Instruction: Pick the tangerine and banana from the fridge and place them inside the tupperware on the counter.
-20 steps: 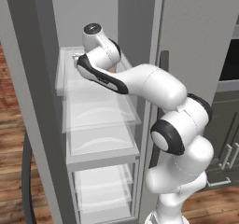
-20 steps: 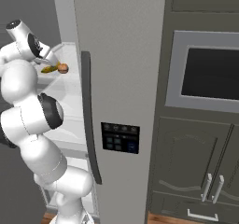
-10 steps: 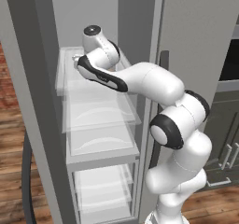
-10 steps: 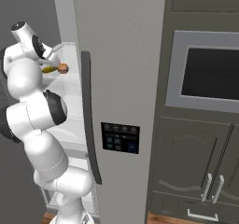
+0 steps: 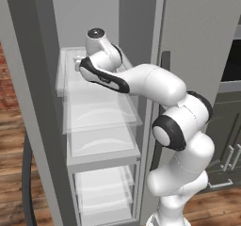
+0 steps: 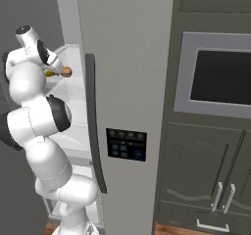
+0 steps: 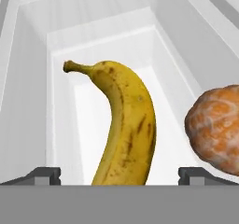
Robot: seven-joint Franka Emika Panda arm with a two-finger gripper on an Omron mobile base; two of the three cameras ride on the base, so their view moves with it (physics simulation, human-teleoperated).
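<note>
A yellow banana [image 7: 123, 125] with brown flecks lies on the top white shelf of the open fridge [image 5: 28, 102], stem pointing away from me. The tangerine [image 7: 214, 127] sits just right of it, apart from it. My gripper [image 7: 120, 175] is open, and its fingertips [image 7: 44, 175] straddle the banana's near end without touching it. From the right base view the banana [image 6: 50, 73] and the tangerine [image 6: 66, 71] peek out past the fridge door [image 6: 122, 82]. The tupperware and the counter are out of view.
The shelf's side walls [image 7: 28, 115] close in on both sides of the hand. Lower translucent shelves and drawers [image 5: 101, 140] sit beneath the arm. A dark handle strip [image 6: 93, 131] runs down the door. A wall oven [image 6: 220, 82] and cabinets [image 6: 206, 180] stand to the right.
The arm has shifted a little further into the top shelf, with its elbow moving slightly. The gripper has stayed open and the fruit has not moved.
</note>
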